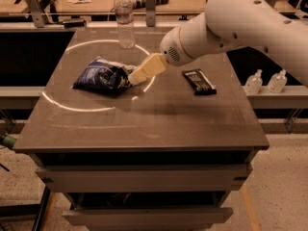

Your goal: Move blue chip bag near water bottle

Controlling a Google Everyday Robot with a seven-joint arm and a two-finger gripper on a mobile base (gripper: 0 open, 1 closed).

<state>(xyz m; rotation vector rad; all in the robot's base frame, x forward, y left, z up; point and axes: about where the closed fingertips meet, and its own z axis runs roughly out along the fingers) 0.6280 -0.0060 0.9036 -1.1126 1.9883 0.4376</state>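
The blue chip bag [102,75], crumpled dark-blue foil with white markings, lies on the left-middle of the dark table [144,124]. The water bottle [124,18], clear with a white cap, stands upright at the table's far edge, well behind the bag. My gripper [135,76], cream-coloured at the end of the white arm, reaches down from the right and its tip is at the bag's right end.
A flat black bar-shaped packet [198,81] lies on the right of the table. Two small clear pump bottles [266,81] stand on a ledge to the right. A pale ring of light marks the tabletop around the bag. Benches with clutter stand behind.
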